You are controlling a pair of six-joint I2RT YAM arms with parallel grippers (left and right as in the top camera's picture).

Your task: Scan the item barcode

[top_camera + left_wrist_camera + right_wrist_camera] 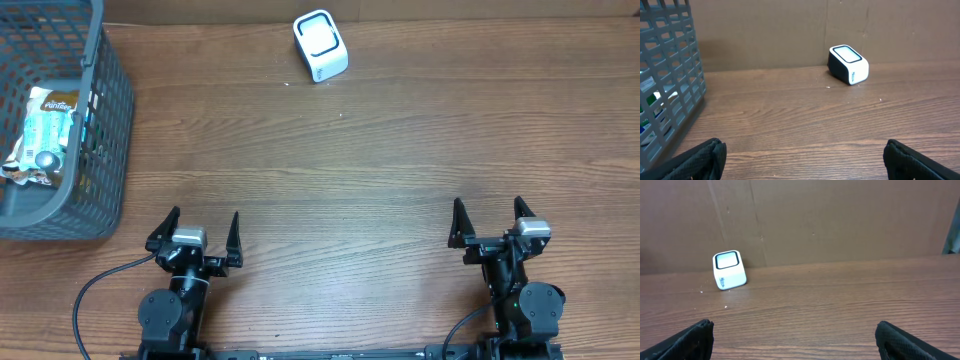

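Snack pouch (45,135) lies inside the grey basket (115,120) at the tabletop's (350,160) far left, well apart from the white scanner (320,45). It is likely light, crinkly and slick, so pinching a flat sealed edge seems best. Its barcode is too small to find. Left claw (204,216) and right claw (488,205) both stand wide apart, holding and touching nothing.
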